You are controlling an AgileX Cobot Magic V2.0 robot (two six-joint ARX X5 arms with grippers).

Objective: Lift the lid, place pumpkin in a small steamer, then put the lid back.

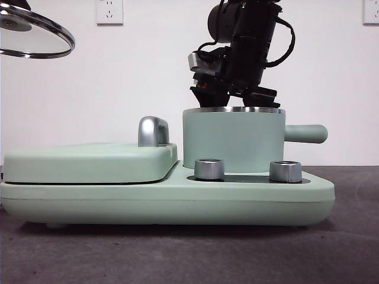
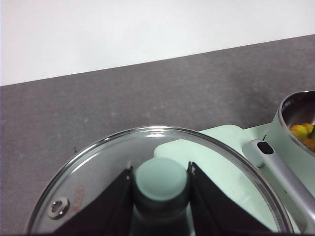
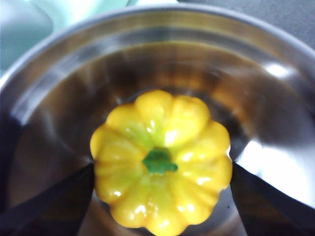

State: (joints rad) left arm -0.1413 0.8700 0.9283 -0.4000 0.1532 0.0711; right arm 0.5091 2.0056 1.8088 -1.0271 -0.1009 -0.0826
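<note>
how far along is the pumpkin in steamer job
Lid is off, clamped by its knob in the left gripper and held high. The right gripper is down in the small steamer, jaws either side of the pumpkin. Left: withdraw, put the lid back.

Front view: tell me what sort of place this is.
Probably a lab or test bench staged as a toy kitchen: a mint-green cooker with a small steamer sits on a bare grey table before a plain white wall with sockets.

Arm: black, bulky, glossy casing; looped black cables; grey metal block, red spot near wrist. Hand: flat black jaws.
</note>
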